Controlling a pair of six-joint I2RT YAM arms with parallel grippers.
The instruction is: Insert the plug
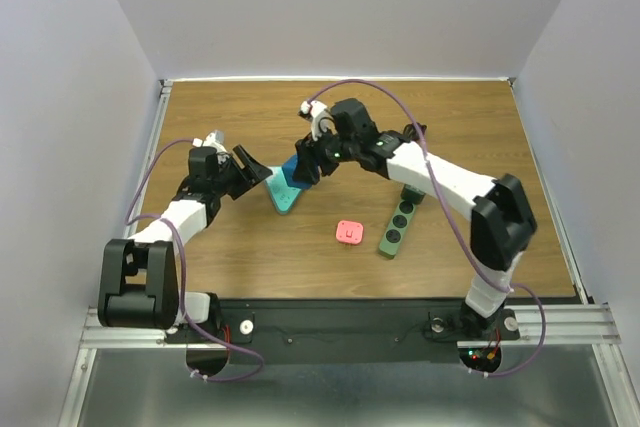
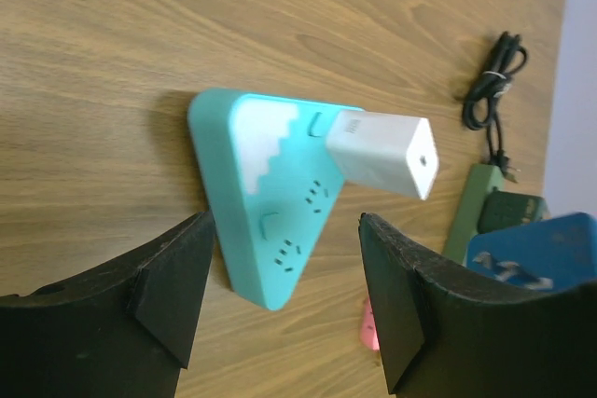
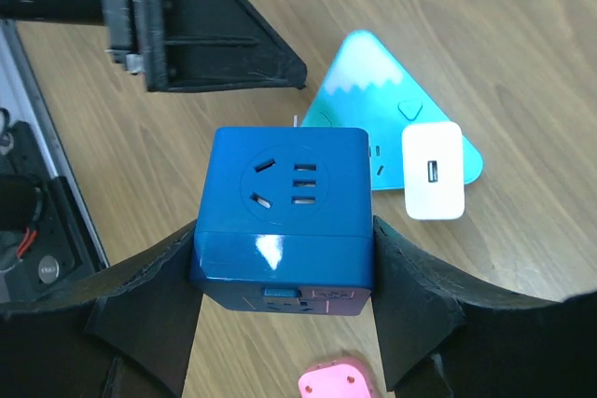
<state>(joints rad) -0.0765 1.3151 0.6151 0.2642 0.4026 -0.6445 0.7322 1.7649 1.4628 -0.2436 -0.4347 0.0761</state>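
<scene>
My right gripper (image 3: 284,253) is shut on a blue socket cube (image 3: 284,202) and holds it above the far-right part of a teal triangular power strip (image 3: 359,76). A white USB charger (image 3: 432,170) is plugged into that strip. In the top view the cube (image 1: 292,169) sits at the right gripper (image 1: 306,163), over the strip (image 1: 283,196). My left gripper (image 2: 284,223) is open and empty, its fingers either side of the strip's near corner (image 2: 266,230), above the table. It is just left of the strip in the top view (image 1: 252,171).
A pink adapter (image 1: 348,232) lies on the wood right of the teal strip. A dark green power strip (image 1: 398,224) lies further right, with a coiled black cable (image 2: 494,90) behind it. The left gripper's fingers (image 3: 210,34) are some way left of and below the cube.
</scene>
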